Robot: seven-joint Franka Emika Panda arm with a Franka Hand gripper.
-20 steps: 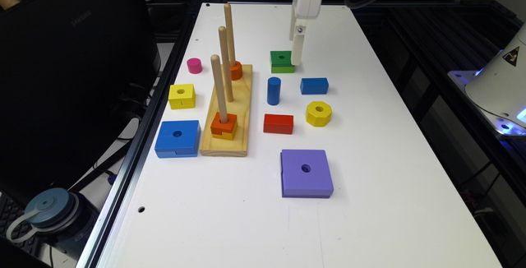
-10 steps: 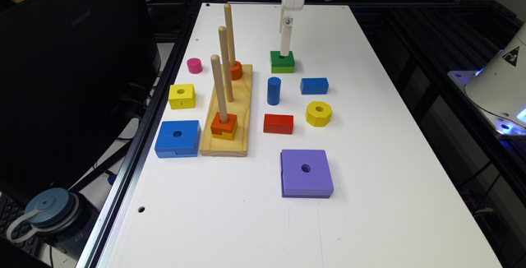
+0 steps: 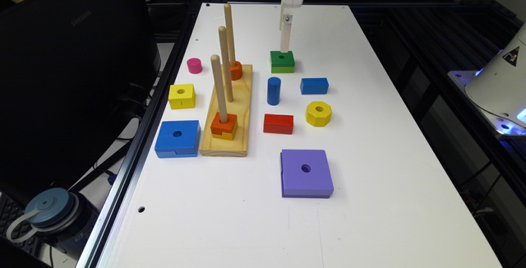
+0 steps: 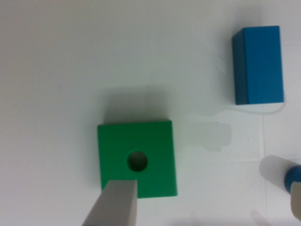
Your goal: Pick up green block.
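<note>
The green block (image 3: 282,61) lies flat on the white table (image 3: 370,157), dark green on top with a lime lower layer and a round centre hole. My gripper (image 3: 284,46) hangs straight down well above the block's near side. In the wrist view the green block (image 4: 137,158) sits below one grey finger (image 4: 114,203), which overlaps its edge. The other finger shows at the frame's border, so the gripper (image 4: 204,207) is open and holds nothing. The block is off to one side of the gap between the fingers.
A blue rectangular block (image 3: 314,86) and a blue cylinder (image 3: 273,91) stand close by the green block. A wooden peg base (image 3: 227,112) with three tall pegs is toward the exterior view's left. Red, yellow, pink, blue and purple blocks lie nearer the camera.
The gripper has shifted toward the exterior view's left, from beside the green block to over it. None of the blocks have moved.
</note>
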